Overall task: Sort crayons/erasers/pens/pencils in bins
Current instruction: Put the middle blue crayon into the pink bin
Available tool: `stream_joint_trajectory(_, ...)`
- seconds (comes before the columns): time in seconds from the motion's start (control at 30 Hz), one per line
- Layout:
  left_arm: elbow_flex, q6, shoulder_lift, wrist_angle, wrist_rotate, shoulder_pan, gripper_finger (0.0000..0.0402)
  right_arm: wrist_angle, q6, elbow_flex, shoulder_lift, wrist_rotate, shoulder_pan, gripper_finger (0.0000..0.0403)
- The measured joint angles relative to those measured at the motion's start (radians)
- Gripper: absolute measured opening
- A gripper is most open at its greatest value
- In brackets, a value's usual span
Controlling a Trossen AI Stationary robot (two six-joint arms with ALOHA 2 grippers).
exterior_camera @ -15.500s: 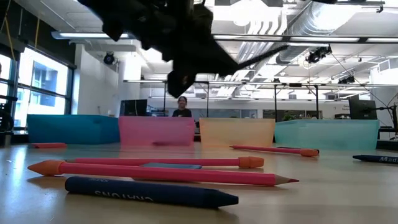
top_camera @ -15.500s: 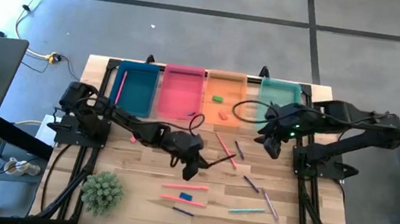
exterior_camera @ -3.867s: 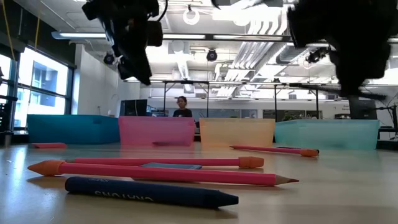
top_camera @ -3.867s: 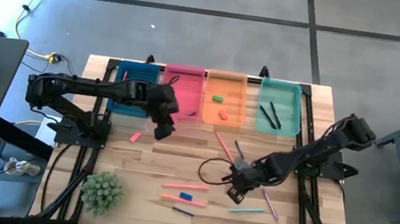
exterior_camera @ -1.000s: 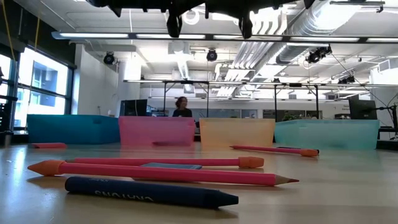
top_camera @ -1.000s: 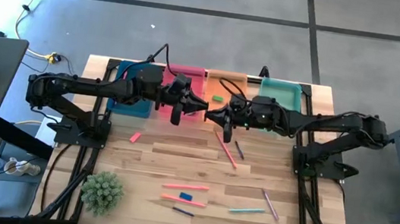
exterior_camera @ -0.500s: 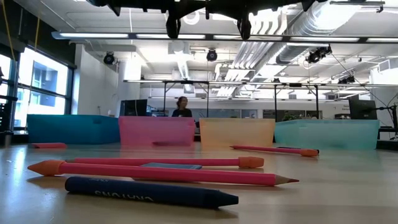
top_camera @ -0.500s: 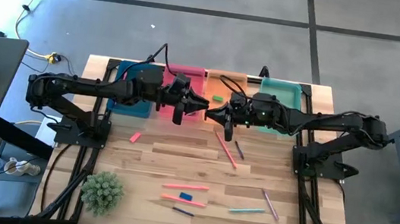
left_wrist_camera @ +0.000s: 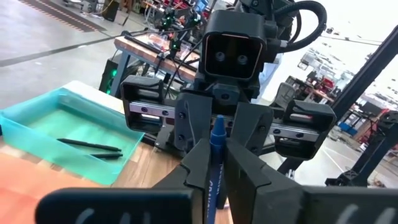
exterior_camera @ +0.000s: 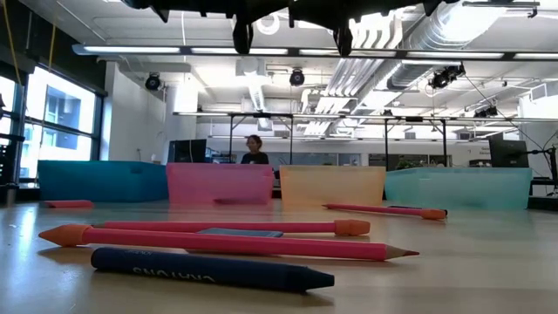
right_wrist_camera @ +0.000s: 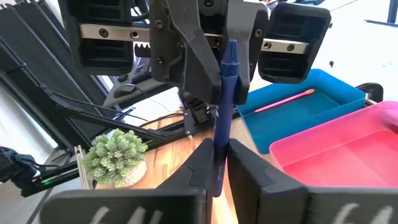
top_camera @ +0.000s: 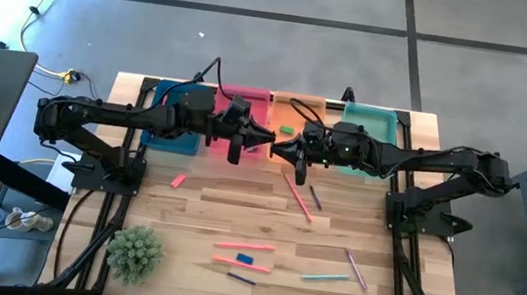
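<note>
A blue crayon [left_wrist_camera: 216,132] hangs between my two grippers, which meet tip to tip above the near edge of the pink bin [top_camera: 241,104] and orange bin [top_camera: 297,116]. My left gripper [top_camera: 262,144] and my right gripper [top_camera: 281,150] are both shut on it. The dark blue bin [top_camera: 175,116] holds a pink stick, the teal bin [left_wrist_camera: 56,121] holds two dark pens. A green eraser [top_camera: 287,128] lies in the orange bin. A blue eraser [top_camera: 245,259] and a pink-red eraser [top_camera: 177,180] lie on the table. My left gripper pinches one end of the blue crayon [left_wrist_camera: 211,180] between its two fingers, coming level from the table's left, fingers across the crayon. The crayon is clear of the table. My right gripper pinches the crayon's other end [right_wrist_camera: 216,158] between its two fingers, level from the table's right, fingers across it.
Pink pencils [top_camera: 243,247], a dark crayon [top_camera: 240,278], a teal stick [top_camera: 325,276] and a purple one [top_camera: 357,270] lie on the near half of the table. More sticks [top_camera: 300,197] lie before the orange bin. A small green plant [top_camera: 135,253] stands near left.
</note>
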Motion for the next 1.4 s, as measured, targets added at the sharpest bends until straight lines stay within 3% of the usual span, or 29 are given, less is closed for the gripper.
stream_joint_trajectory(0.33, 0.0, 0.008, 0.0, -0.024, -0.006, 0.001, 0.0024, -0.011, 0.004, 0.0, 0.0, 0.0, -0.011, 0.0112)
stream_joint_trajectory(0.5, 0.0, 0.048, 0.0, -0.086, -0.072, 0.009, 0.0024, -0.076, 0.007, 0.0, -0.004, 0.0, -0.036, 0.0139)
stream_joint_trajectory(0.73, 0.0, 0.061, 0.0, -0.193, -0.09, 0.077, 0.0024, -0.178, 0.008, 0.0, -0.017, -0.001, -0.067, 0.0145)
stream_joint_trajectory(1.13, 0.0, 0.15, 0.0, -0.543, -0.322, 0.231, 0.0023, -0.377, 0.059, 0.001, -0.024, -0.003, -0.078, 0.0145)
stream_joint_trajectory(1.4, 0.0, 0.142, 0.093, -0.607, -0.341, 0.267, 0.0023, -0.533, 0.164, 0.001, -0.024, -0.003, -0.077, 0.0145)
